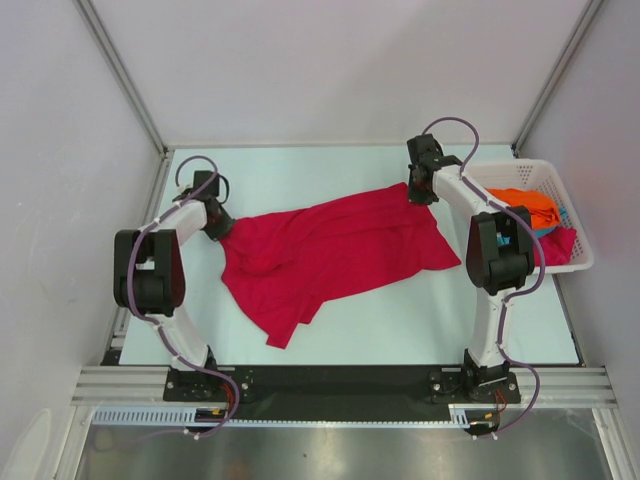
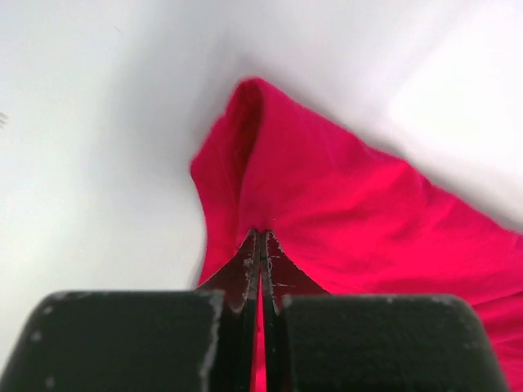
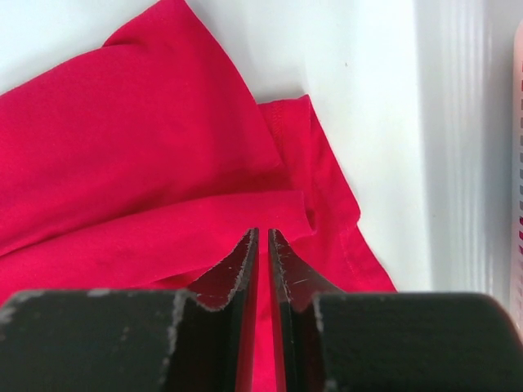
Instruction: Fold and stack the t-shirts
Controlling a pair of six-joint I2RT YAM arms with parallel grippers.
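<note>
the crimson red t-shirt (image 1: 330,250) lay unfolded and rumpled across the middle of the table (image 1: 400,320). it was stretched from its 9 o'clock end to a raised corner at 2 o'clock, with a loose flap trailing toward 7 o'clock. off at 3 o'clock, the orange t-shirt (image 1: 525,203) sat bunched in the basket (image 1: 510,166), the teal t-shirt (image 1: 563,215) peeking out at its 4 o'clock side.
</note>
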